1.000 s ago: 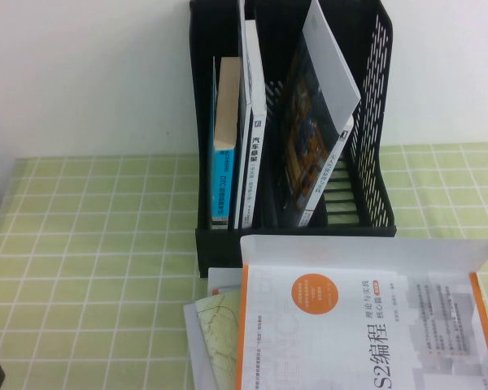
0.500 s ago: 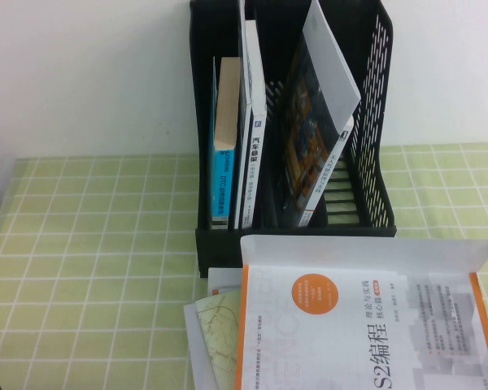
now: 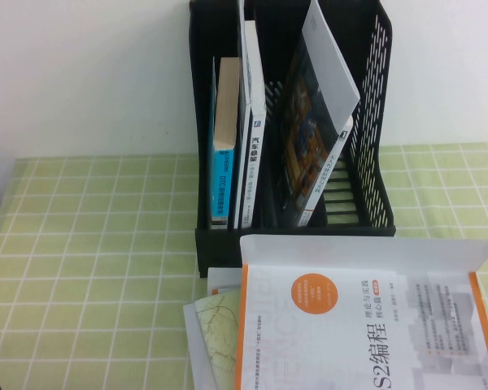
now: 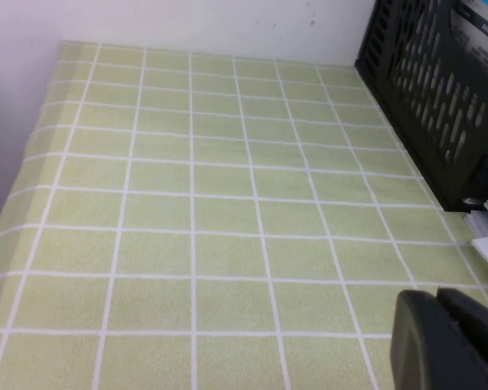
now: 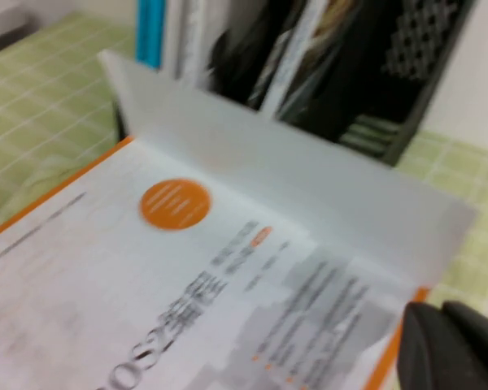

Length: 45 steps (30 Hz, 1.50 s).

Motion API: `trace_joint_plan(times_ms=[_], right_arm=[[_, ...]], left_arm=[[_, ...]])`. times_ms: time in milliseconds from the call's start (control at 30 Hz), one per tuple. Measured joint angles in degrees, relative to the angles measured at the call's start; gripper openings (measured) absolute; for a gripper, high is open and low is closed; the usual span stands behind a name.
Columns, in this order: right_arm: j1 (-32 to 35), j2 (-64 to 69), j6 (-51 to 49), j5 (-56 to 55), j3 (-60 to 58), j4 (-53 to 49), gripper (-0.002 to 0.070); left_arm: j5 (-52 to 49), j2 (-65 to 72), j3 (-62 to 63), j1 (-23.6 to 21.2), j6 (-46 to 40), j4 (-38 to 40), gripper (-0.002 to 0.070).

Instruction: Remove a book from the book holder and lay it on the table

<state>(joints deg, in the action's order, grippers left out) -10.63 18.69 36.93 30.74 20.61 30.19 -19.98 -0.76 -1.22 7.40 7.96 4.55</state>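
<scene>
The black book holder (image 3: 374, 122) stands at the back of the table with several books upright in it, among them a blue-spined one (image 3: 222, 162) and a leaning dark-covered one (image 3: 313, 138). A white and orange book (image 3: 358, 325) lies flat in front of the holder with its cover flap open. It also shows in the right wrist view (image 5: 187, 268). My right gripper (image 5: 439, 313) is shut and hovers by that book's orange edge. My left gripper (image 4: 439, 296) is shut and empty over the bare cloth, left of the holder (image 4: 439, 97). Neither gripper shows in the high view.
A green checked cloth (image 3: 89, 268) covers the table, with a white wall behind. Loose papers, one like a map (image 3: 215, 325), lie under the flat book's left side. There is open cloth to the left of the holder.
A dark part of my left arm at the bottom left corner of the high view has slid almost out of sight. The books and the holder have not moved.
</scene>
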Motion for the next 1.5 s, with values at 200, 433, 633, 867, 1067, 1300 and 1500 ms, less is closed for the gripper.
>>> trace_joint_plan(times_ms=[200, 433, 633, 867, 1067, 1300, 1500], right_arm=[[18.62, -16.95, 1.07, -5.74, -4.07, -0.01, -0.0001], [30.72, -19.33, 1.39, -21.25, -20.17, 14.55, -0.0002], [31.26, -19.33, 7.53, -17.82, -22.18, 18.18, -0.0002], [31.35, -19.33, 8.38, -10.76, -22.18, 19.64, -0.0002], [31.05, -19.33, 8.49, -7.43, -22.18, 19.89, -0.0002], [29.67, -19.33, 7.80, -7.16, -22.18, 21.92, -0.0001], [29.67, -19.33, 6.91, -7.04, -22.18, 26.28, -0.0002]], left_arm=[[0.00, 0.00, 0.00, 0.00, 0.00, 0.00, -0.0002], [0.00, 0.00, 0.00, 0.00, 0.00, 0.12, -0.0002], [0.00, 0.00, 0.00, 0.00, 0.00, 0.26, -0.0002], [0.00, 0.00, 0.00, 0.00, 0.00, 0.26, -0.0002], [0.00, 0.00, 0.00, 0.00, 0.00, 0.26, -0.0002], [0.00, 0.00, 0.00, 0.00, 0.00, 0.26, -0.0002], [0.00, 0.00, 0.00, 0.00, 0.00, 0.26, -0.0003]])
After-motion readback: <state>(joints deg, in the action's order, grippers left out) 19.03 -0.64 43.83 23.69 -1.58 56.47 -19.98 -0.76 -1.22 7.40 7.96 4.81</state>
